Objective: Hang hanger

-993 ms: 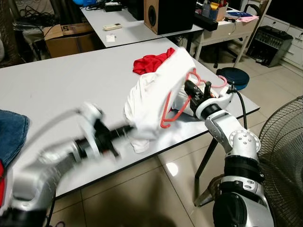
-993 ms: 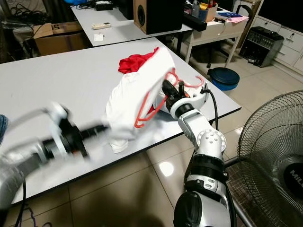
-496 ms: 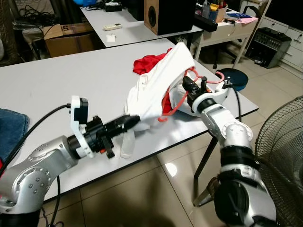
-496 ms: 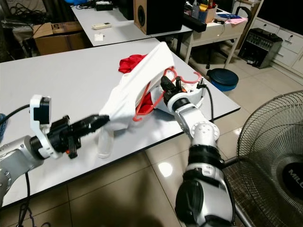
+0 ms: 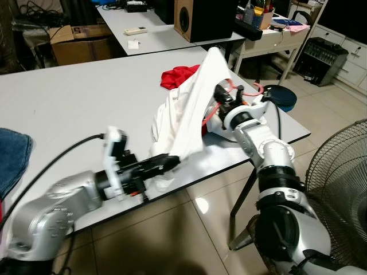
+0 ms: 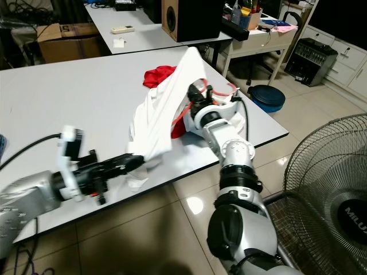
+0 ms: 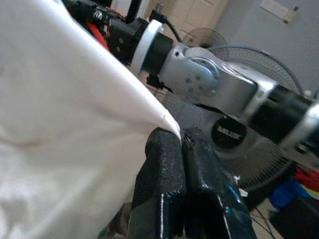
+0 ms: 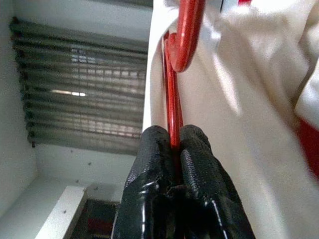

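Your left gripper (image 5: 171, 164) sits low over the near edge of the white table (image 5: 74, 109), fingers pressed together on a corner of the white shirt (image 5: 186, 114); the left wrist view shows the cloth edge (image 7: 164, 117) nipped right at the fingertips (image 7: 167, 149). From there the shirt runs taut up toward 1 o'clock, peaking just behind your right gripper (image 5: 221, 94); that gripper is clamped on the thin bar of the red hanger (image 8: 173, 89) (the two pads (image 8: 154, 144) meet around it in the right wrist view). The hanger's red hook (image 5: 246, 87) curls out past the right wrist, toward the far right corner of the table; the rest of it is tucked in the shirt's folds. A red garment (image 5: 178, 76) lies on the tabletop at 12 o'clock from the shirt, touching it. A blue garment (image 5: 12, 160) lies at the table's left edge. A cardboard box (image 5: 86, 43) sits beyond the table at 11 o'clock; you cannot tell what is in it. A floor fan (image 5: 344, 189) stands at 3 o'clock.
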Robot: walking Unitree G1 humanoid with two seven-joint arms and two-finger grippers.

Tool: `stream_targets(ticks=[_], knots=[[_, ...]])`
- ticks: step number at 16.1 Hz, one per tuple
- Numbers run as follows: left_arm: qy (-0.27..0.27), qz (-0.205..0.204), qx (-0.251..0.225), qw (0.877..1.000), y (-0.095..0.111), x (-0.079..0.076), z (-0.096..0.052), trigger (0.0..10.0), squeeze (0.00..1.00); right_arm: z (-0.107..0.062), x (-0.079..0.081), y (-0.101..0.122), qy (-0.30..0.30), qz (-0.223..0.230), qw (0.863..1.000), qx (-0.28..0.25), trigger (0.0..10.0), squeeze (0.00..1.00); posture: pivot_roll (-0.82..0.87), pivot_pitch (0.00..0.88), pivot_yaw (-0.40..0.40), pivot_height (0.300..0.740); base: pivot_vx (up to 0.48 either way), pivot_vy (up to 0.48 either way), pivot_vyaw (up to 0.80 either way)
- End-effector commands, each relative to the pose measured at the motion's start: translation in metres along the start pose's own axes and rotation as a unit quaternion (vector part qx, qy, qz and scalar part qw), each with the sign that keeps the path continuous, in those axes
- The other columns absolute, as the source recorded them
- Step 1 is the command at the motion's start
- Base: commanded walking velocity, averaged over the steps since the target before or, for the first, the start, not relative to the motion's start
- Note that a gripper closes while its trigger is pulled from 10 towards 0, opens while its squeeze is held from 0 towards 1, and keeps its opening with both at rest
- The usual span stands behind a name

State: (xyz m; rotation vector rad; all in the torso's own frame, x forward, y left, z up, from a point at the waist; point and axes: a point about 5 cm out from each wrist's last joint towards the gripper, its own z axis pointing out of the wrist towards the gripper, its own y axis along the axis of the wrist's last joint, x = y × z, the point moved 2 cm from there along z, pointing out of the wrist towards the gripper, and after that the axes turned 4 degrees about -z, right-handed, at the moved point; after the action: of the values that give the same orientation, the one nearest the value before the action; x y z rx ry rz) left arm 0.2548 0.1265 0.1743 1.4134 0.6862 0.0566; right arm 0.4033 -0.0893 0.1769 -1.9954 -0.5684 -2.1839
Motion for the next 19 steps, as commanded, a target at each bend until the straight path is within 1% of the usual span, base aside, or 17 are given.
stream_targets(ticks=[1, 2, 3, 4, 5, 7, 8, 9, 10, 12, 13, 14, 15, 16, 17, 18, 19], knots=[[0.015, 0.024, -0.008, 1.000, 0.006, 0.003, 0.006, 0.0, 0.00, 0.003, 0.006, -0.002, 0.012, -0.002, 1.000, 0.007, 10.0, 0.00, 0.02, 0.000, -0.073, 0.740, 0.000, 0.000, 0.00], [0.004, 0.033, -0.051, 0.998, 0.020, -0.003, 0.017, 0.0, 0.00, -0.001, 0.004, -0.015, 0.013, -0.011, 0.999, 0.033, 10.0, 0.00, 0.01, 0.000, -0.067, 0.740, 0.000, 0.000, 0.00], [-0.009, 0.035, -0.067, 0.997, 0.027, -0.008, 0.021, 0.0, 0.00, -0.003, 0.004, -0.019, 0.014, -0.014, 0.999, 0.043, 10.0, 0.00, 0.01, 0.000, -0.065, 0.740, 0.000, 0.000, 0.00], [-0.028, 0.046, -0.086, 0.995, 0.037, -0.017, 0.025, 0.0, 0.00, -0.007, 0.003, -0.024, 0.015, -0.013, 0.998, 0.053, 10.0, 0.00, 0.00, 0.000, -0.056, 0.740, 0.000, 0.000, 0.00], [-0.029, 0.058, -0.108, 0.992, 0.047, -0.020, 0.026, 0.0, 0.00, -0.012, 0.002, -0.026, 0.014, -0.013, 0.998, 0.058, 10.0, 0.00, 0.00, 0.000, -0.049, 0.740, 0.000, 0.000, 0.00], [-0.011, 0.071, -0.140, 0.988, 0.061, -0.015, 0.019, 0.0, 0.00, -0.017, -0.001, -0.023, 0.008, -0.023, 0.998, 0.060, 10.0, 0.00, -0.01, 0.000, -0.038, 0.740, 0.000, 0.000, 0.00], [-0.007, 0.072, -0.153, 0.986, 0.066, -0.014, 0.016, 0.0, 0.00, -0.019, -0.003, -0.022, 0.004, -0.027, 0.998, 0.059, 10.0, 0.00, -0.01, 0.000, -0.036, 0.740, 0.000, 0.000, 0.00], [-0.006, 0.074, -0.177, 0.982, 0.076, -0.015, 0.010, 0.0, 0.00, -0.023, -0.008, -0.017, -0.007, -0.026, 0.998, 0.054, 10.0, 0.00, 0.00, 0.000, -0.034, 0.740, 0.000, 0.000, 0.00], [-0.003, 0.078, -0.186, 0.979, 0.080, -0.015, 0.006, 0.0, 0.00, -0.026, -0.010, -0.016, -0.011, -0.021, 0.998, 0.050, 10.0, 0.00, 0.00, 0.000, -0.032, 0.740, 0.000, 0.000, 0.00], [0.022, 0.091, -0.116, 0.989, 0.056, -0.009, 0.003, 0.0, 0.00, -0.027, -0.005, -0.014, -0.002, -0.005, 0.999, 0.043, 10.0, 0.00, 0.01, 0.000, -0.028, 0.740, 0.000, 0.000, 0.00], [0.061, 0.126, -0.036, 0.989, 0.032, 0.000, 0.002, 1.6, 0.00, -0.027, 0.000, -0.013, 0.006, 0.007, 0.999, 0.036, 10.0, 0.00, 0.01, 0.000, -0.028, 0.740, 0.000, 0.000, 0.00], [0.078, 0.132, -0.010, 0.988, 0.022, 0.005, 0.001, 10.0, 0.00, -0.027, 0.002, -0.012, 0.009, 0.012, 0.999, 0.034, 10.0, 0.00, 0.01, 0.000, -0.028, 0.740, 0.000, 0.000, 0.00], [0.089, 0.135, 0.020, 0.987, 0.010, 0.008, 0.000, 10.0, 0.00, -0.027, 0.006, -0.009, 0.015, 0.025, 0.999, 0.026, 10.0, 0.00, 0.01, 0.000, -0.026, 0.740, 0.000, 0.000, 0.00], [0.079, 0.126, 0.030, 0.988, 0.005, 0.005, -0.001, 10.0, 0.65, -0.027, 0.009, -0.006, 0.019, 0.035, 0.999, 0.019, 10.0, 0.00, 0.01, 0.000, -0.022, 0.740, 0.000, 0.000, 0.00], [0.069, 0.120, 0.031, 0.990, 0.005, 0.002, -0.002, 10.0, 1.00, -0.026, 0.010, -0.004, 0.020, 0.038, 0.999, 0.016, 10.0, 0.00, 0.01, 0.000, -0.018, 0.740, 0.000, 0.000, 0.00], [0.065, 0.118, 0.031, 0.990, 0.005, 0.001, -0.003, 10.0, 1.00, -0.026, 0.011, -0.004, 0.021, 0.041, 0.999, 0.014, 10.0, 0.00, 0.01, 0.000, -0.017, 0.740, 0.000, 0.000, 0.00], [0.033, 0.109, 0.013, 0.993, 0.009, -0.008, -0.006, 10.0, 1.00, -0.025, 0.013, 0.002, 0.024, 0.048, 0.999, 0.005, 10.0, 0.00, 0.02, 0.000, -0.006, 0.740, 0.000, 0.000, 0.00]])
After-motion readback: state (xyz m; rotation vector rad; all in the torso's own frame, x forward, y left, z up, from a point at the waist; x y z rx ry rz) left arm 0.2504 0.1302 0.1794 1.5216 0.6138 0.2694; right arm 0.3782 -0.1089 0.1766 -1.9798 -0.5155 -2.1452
